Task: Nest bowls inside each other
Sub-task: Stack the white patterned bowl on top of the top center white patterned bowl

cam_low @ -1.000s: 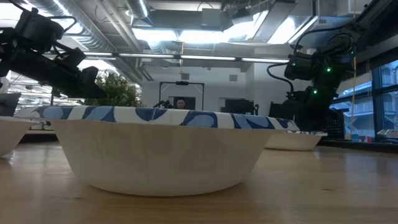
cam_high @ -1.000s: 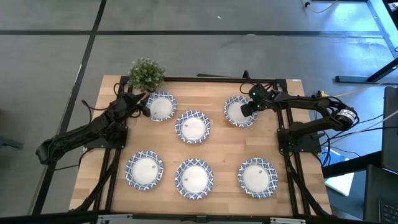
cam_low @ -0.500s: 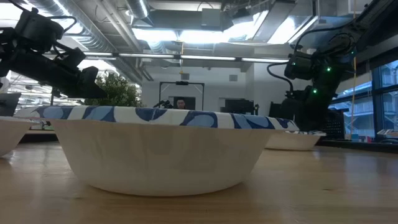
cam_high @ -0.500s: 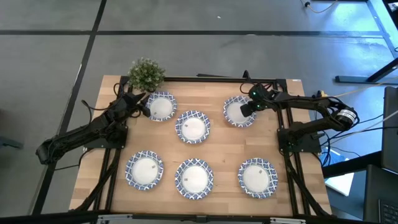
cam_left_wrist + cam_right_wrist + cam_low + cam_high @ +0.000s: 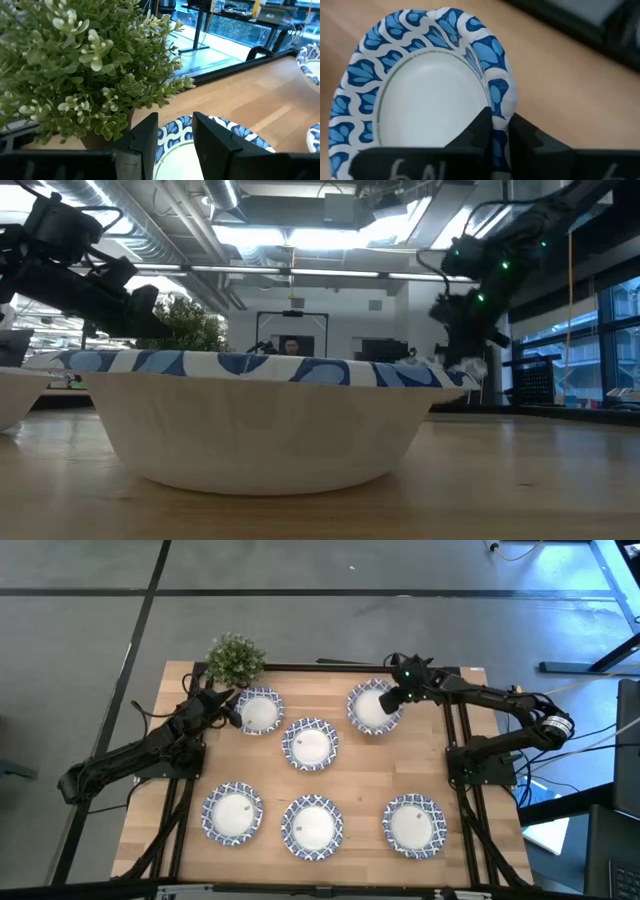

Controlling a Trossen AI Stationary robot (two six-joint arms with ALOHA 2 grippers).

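Note:
Six white bowls with blue patterned rims show in the high view. Five rest on their bases on the table: far left [image 5: 258, 710], centre [image 5: 310, 744], near left [image 5: 233, 813], near middle [image 5: 312, 826], near right [image 5: 413, 825]. The sixth bowl [image 5: 373, 707] is at the far right, in my right gripper [image 5: 392, 700], which is shut on it. My left gripper [image 5: 232, 712] is open at the far-left bowl's left rim; its fingers [image 5: 150, 142] hover well above that rim [image 5: 176, 131]. They do not touch it. My right gripper pinches the far-right bowl by its rim [image 5: 501, 107] on the side toward the table's right, one finger inside the bowl and one outside. The fingers come slanting down from the right. The bowl [image 5: 468, 368] is lifted off the table, its rim bent a little at the fingers.
A small green potted plant [image 5: 235, 660] stands at the far left corner, right behind the left gripper [image 5: 172, 137]. The near-middle bowl [image 5: 260, 415] fills the low view. Bare wood lies between the two rows of bowls and at the far right corner.
My right gripper, shut on the far-right bowl throughout, has risen and moved toward the table's left and slightly toward the far edge. The bowl has left the table with it and now hangs closer to the centre bowl. The left arm has kept still.

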